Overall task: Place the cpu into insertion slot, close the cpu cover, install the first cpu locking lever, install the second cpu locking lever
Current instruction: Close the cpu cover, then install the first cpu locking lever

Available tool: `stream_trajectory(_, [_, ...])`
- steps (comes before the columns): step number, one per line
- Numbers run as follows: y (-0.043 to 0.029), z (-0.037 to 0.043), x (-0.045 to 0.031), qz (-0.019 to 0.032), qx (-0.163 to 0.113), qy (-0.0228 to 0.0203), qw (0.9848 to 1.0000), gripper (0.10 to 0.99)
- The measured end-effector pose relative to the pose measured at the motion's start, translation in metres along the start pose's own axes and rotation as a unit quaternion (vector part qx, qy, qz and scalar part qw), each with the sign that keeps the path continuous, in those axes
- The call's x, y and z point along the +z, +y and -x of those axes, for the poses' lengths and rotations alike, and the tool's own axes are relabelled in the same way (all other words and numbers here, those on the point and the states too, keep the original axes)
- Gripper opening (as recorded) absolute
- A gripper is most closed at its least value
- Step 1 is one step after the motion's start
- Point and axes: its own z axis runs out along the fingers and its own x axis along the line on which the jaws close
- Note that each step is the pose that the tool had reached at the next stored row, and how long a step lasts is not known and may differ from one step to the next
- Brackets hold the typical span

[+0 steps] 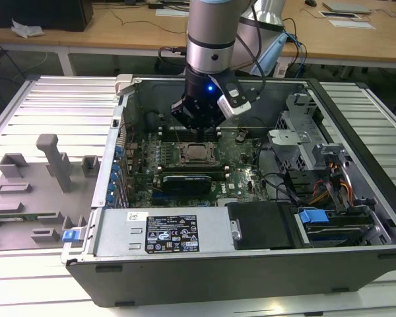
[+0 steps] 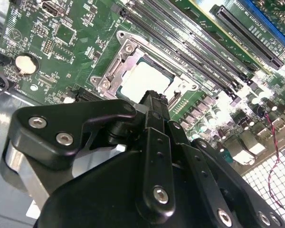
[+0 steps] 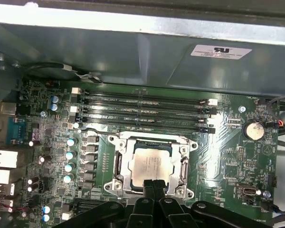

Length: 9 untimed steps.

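Silvery cpu (image 3: 151, 164) sits framed (cpu cover (image 3: 123, 164) down).

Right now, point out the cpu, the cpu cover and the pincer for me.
cpu (image 3: 151, 164), first wrist view, middle of its silvery top face.
cpu cover (image 3: 149, 143), first wrist view, one bare bar of its metal frame.
pincer (image 3: 154, 183), first wrist view, midway between its fingertips.

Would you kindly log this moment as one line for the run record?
cpu: seated | cover: down around cpu | gripper: shut, tips at cover's edge
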Motion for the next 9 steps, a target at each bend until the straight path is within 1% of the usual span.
stream_trajectory(9, [0.0, 0.0, -0.0002, 0.0, 0.0, 0.0, 1.0, 0.106])
